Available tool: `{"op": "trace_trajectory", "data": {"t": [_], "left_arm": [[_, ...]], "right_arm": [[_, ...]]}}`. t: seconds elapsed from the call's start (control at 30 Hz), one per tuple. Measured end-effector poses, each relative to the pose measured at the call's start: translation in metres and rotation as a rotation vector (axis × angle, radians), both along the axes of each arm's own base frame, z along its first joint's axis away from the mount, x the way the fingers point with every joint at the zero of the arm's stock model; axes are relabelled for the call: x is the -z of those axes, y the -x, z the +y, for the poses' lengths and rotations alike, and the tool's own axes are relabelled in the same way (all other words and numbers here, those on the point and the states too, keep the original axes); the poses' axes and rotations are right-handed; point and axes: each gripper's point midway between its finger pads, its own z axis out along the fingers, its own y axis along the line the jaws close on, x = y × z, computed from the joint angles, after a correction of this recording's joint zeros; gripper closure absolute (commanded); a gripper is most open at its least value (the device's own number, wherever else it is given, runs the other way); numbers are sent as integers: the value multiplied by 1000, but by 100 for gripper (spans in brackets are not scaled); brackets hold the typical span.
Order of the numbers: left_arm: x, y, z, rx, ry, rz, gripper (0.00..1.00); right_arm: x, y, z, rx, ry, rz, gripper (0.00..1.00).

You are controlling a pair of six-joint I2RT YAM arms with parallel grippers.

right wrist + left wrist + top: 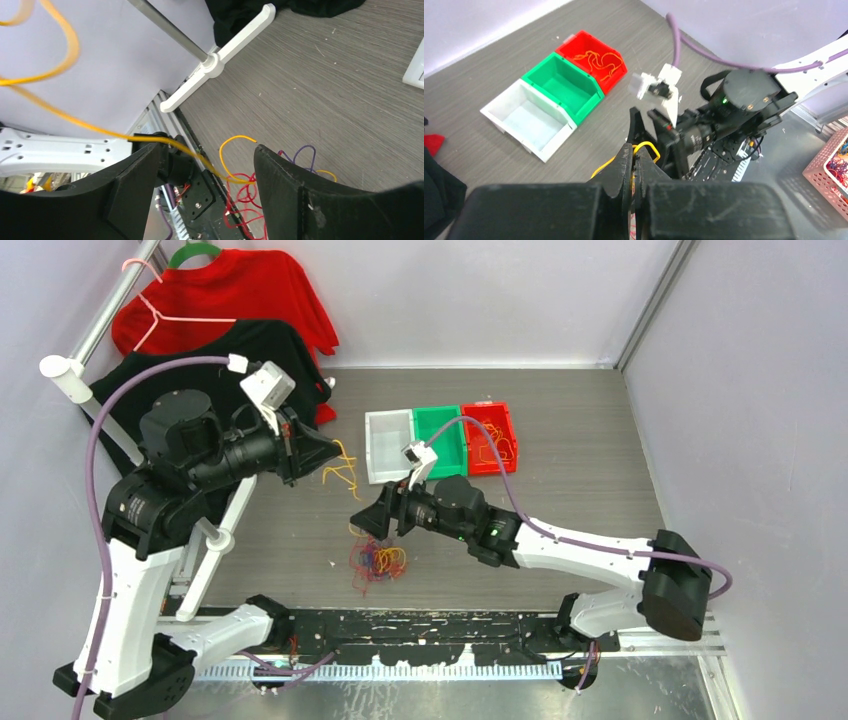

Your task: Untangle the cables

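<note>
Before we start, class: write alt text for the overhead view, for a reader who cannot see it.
The left gripper, shut on an orange cable, holds it above the table; the open right gripper hangs over a tangled pile of cables. Behind stand a white bin, a green bin and a red bin holding orange cables.

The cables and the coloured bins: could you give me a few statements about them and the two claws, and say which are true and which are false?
1. The left claw is shut on an orange cable. True.
2. The right claw is clamped tight. False: its jaws stand wide open.
3. The red bin has orange cables in it. True.
4. The green bin is full of purple cables. False: it looks empty.
5. A tangle of cables lies on the table. True.
</note>
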Motion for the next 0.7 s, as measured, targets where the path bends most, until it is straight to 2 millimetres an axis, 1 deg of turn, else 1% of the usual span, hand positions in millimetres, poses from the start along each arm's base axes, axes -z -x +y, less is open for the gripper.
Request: {"op": "trace_trajectory", "data": {"t": [0.1,0.3,0.43,0.57,0.7], "left_arm": [[-12,-1,0,-4,11,-25,100],[-48,1,2,-4,48,-106,100],[-68,5,4,-5,71,-154,100],[-87,9,6,-9,90,-203,100],[-98,8,11,-33,94,-255,100]], "right_arm": [[11,-5,8,10,24,-5,28],[31,-16,22,49,67,-7,33],[49,-25,24,87,107,1,39],[66,-33,24,126,140,10,42],[80,-36,20,156,145,24,42]]}}
